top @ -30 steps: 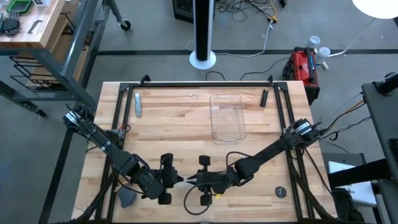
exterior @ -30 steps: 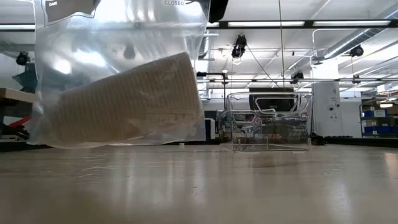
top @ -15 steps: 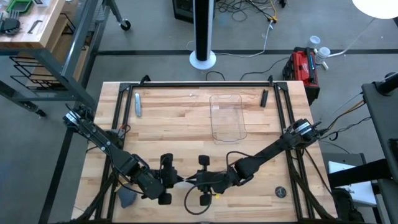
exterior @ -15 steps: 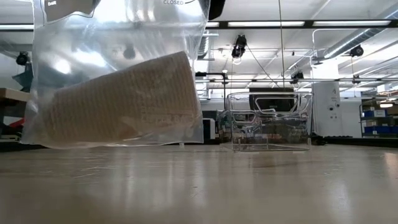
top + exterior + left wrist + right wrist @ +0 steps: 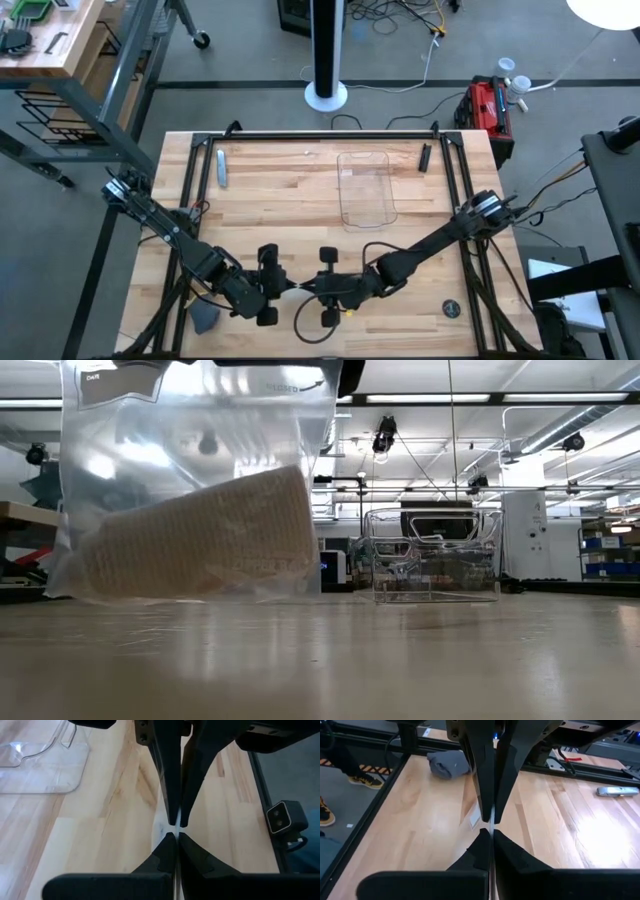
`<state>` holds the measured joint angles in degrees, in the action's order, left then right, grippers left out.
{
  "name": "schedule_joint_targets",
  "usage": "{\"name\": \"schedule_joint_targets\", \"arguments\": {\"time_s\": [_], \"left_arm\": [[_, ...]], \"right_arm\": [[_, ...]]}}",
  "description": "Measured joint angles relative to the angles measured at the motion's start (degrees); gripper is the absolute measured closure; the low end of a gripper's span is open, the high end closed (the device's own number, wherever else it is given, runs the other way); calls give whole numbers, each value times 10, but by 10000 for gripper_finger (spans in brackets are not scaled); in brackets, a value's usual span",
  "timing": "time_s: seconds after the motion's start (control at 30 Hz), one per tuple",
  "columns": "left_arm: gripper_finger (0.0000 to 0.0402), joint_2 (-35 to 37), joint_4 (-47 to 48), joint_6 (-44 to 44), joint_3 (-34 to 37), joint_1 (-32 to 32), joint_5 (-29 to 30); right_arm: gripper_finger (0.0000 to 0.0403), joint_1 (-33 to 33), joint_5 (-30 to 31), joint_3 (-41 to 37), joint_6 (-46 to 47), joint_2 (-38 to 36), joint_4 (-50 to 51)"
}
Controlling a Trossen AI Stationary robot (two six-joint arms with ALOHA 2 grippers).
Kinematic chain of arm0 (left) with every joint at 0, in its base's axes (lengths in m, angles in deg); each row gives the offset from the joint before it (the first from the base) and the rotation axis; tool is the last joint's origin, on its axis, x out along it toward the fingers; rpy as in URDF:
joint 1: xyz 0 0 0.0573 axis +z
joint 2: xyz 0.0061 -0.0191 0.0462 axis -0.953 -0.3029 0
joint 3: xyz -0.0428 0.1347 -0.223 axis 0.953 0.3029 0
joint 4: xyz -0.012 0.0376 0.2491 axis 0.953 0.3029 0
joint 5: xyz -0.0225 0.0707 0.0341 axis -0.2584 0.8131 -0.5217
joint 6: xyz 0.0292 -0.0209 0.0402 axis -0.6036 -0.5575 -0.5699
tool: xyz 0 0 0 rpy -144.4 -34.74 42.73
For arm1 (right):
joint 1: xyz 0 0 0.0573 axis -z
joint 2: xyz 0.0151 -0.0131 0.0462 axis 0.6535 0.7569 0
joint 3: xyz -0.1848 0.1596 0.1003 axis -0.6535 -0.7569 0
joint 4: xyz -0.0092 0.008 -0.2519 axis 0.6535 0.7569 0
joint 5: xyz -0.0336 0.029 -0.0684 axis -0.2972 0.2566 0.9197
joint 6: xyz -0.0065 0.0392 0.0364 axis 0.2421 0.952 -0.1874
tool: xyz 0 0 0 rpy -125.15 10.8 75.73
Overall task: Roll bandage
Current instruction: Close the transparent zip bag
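A clear plastic bag [image 5: 190,480] hangs near the table's front edge, between my two grippers. Inside it lies the bandage [image 5: 200,535], a tan, waffle-textured roll, tilted, with its wide end higher. The bag's bottom [image 5: 180,596] is down at the tabletop. My left gripper [image 5: 285,288] and my right gripper [image 5: 310,289] meet tip to tip over the bag, and both are shut on its top. In the wrist views the bag shows only as a thin edge between the fingertips. My left gripper [image 5: 173,836] pinches the bag's top edge [image 5: 173,826] between its two fingers. The fingers lie about level and come from the table's left. The bag hangs below them, its bottom at the tabletop. My right gripper [image 5: 488,832] pinches the same top edge [image 5: 490,825] between its two fingers, right beside the left gripper's tips. Its fingers lie about level and come from the table's right. The bag hangs below.
A clear tray [image 5: 366,187] stands at the far middle of the table. A grey lump [image 5: 205,318] lies at the near left corner, a silver tool [image 5: 220,167] at the far left, a black stick [image 5: 425,156] at the far right, a round disc [image 5: 452,309] near right.
The bag with the bandage has come down a little, both grippers still shut on its top. Its bottom now sits at the tabletop, and the roll inside lies a bit lower.
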<state>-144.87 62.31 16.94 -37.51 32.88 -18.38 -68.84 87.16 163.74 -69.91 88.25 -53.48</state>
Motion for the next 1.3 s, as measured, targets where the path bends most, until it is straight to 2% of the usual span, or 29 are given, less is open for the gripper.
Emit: {"name": "schedule_joint_targets", "arguments": {"time_s": [0.27,0.63,1.3], "left_arm": [[401,0,0,5,0,0,-9],[401,0,-7,35,22,-1,-29],[401,-2,-12,58,30,-1,-76]], "right_arm": [[402,-1,-6,0,10,-4,28],[403,1,-62,0,38,-11,64],[403,-1,-66,-2,65,-14,130]]}}
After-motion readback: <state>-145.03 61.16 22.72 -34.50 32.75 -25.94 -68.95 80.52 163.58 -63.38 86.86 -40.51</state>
